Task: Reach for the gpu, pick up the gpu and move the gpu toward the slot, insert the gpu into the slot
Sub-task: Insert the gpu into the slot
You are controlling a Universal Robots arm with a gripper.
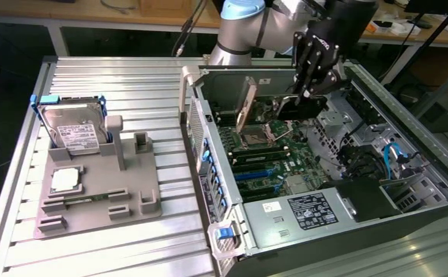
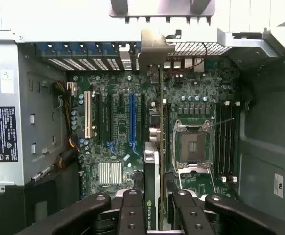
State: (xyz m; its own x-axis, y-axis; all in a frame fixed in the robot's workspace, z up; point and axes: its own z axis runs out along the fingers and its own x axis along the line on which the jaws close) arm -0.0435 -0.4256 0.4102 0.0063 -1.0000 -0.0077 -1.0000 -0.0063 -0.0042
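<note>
Now the gripper [image 1: 294,109] sits inside the open computer case [image 1: 408,138], its black fingers [image 2: 131,210] narrowed onto the gpu [image 2: 153,191] from both sides. In the wrist view the card stands on edge over the motherboard [image 2: 113,147], between the long blue expansion slot [image 2: 131,120] and the bare CPU socket [image 2: 191,147], and its silvery bracket reaches the perforated rear wall of the case. Whether its lower edge is seated in a slot cannot be told. In the exterior view the gpu [image 1: 245,107] shows as a dark card held in the gripper.

The case lies on its side on a ribbed aluminium table [image 1: 116,75], with its power supply [image 1: 308,210] at the near end. On the exterior view's left, well apart from the case, a grey moulded fixture [image 1: 104,199] rests on the same table. It holds a hard drive [image 1: 74,130] propped in a blue frame and a square processor chip [image 1: 66,180] lying flat. Wooden workbenches [image 1: 93,11] with cables run behind the table.
</note>
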